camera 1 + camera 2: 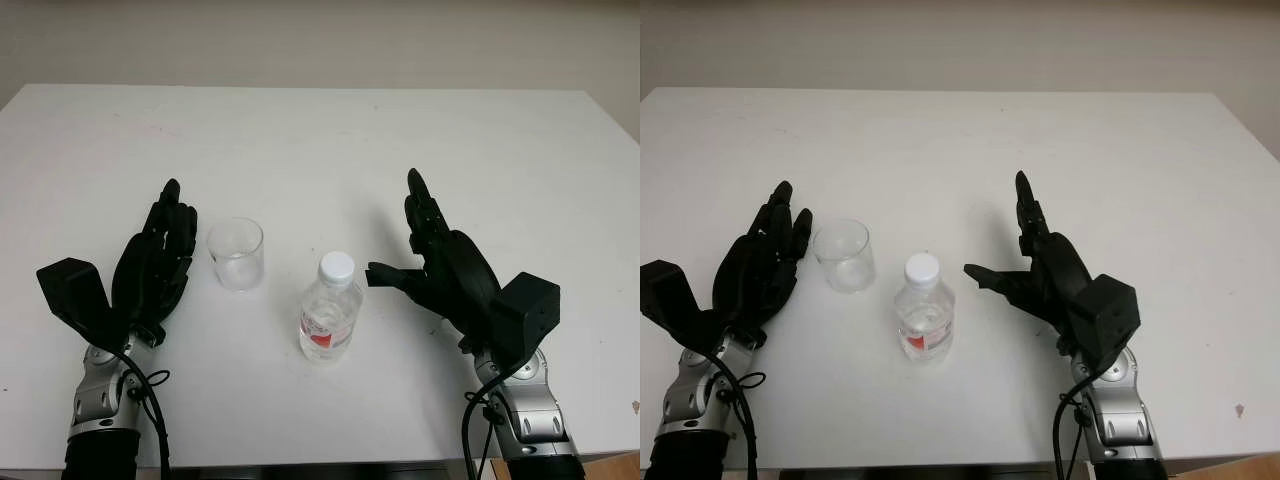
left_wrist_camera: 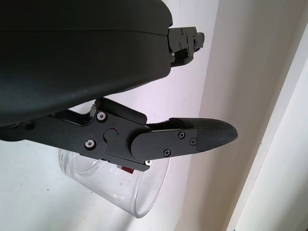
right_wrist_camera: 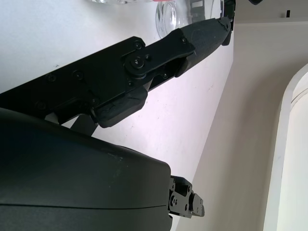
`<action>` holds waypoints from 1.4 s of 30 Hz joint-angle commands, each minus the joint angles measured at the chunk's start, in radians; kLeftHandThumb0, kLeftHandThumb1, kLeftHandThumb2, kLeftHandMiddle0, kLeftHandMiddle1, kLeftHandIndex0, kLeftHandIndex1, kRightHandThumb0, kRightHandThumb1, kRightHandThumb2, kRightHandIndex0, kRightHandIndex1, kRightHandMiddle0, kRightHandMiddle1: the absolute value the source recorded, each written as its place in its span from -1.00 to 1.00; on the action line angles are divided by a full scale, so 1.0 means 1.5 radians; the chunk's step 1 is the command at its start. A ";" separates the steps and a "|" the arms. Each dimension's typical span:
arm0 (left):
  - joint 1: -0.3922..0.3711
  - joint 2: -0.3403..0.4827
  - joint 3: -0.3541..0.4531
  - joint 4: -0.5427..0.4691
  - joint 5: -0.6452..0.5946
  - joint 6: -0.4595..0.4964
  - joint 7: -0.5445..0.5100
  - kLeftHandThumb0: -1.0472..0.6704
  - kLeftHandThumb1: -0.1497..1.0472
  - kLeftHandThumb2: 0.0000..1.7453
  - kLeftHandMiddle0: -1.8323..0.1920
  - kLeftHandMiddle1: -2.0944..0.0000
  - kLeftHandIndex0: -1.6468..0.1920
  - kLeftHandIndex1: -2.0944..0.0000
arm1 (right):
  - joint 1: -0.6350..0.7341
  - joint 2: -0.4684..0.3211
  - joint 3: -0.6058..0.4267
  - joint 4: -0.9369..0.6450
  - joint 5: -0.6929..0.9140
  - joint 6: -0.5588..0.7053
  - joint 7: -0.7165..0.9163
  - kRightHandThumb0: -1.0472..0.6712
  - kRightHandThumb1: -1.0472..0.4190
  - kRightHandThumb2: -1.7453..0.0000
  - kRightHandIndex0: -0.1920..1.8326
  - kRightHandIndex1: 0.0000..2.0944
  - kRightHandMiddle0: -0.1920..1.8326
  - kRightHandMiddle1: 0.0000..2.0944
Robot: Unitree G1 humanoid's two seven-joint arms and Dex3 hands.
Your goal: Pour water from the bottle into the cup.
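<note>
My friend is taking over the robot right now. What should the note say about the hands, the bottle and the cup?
Left hand: open, just left of the cup, holding nothing.
Right hand: open, to the right of the bottle, not touching it.
The cup stands upright on the white table and looks empty. The bottle stands upright to the right of the cup and nearer the robot, white cap still on.
Done: nothing poured.
Left: grasp the bottle, take the cap off, pour into the cup.

One clear plastic cup (image 1: pixel 236 254), one capped water bottle (image 1: pixel 331 309), two black hands — left hand (image 1: pixel 153 265), right hand (image 1: pixel 440 265) — and one white worktop (image 1: pixel 320 140).
</note>
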 commanded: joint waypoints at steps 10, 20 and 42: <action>0.000 0.002 -0.001 -0.006 0.004 -0.001 0.004 -0.64 1.00 -0.47 0.91 0.95 0.89 0.95 | -0.015 -0.003 -0.005 0.020 0.004 -0.004 0.005 -0.82 -0.81 0.94 -1.00 -1.00 -1.00 -1.00; -0.021 0.005 0.003 0.026 0.003 -0.025 0.001 -0.64 1.00 -0.47 0.92 0.95 0.89 0.95 | -0.043 -0.049 -0.061 0.004 0.143 -0.020 0.147 -0.90 -0.77 0.95 -1.00 -1.00 -1.00 -1.00; -0.035 0.020 0.019 0.020 0.002 -0.026 0.017 -0.62 1.00 -0.46 0.90 0.94 0.89 0.95 | 0.036 -0.073 0.107 -0.123 0.162 0.072 0.312 -0.89 -0.68 0.95 -1.00 -1.00 -1.00 -1.00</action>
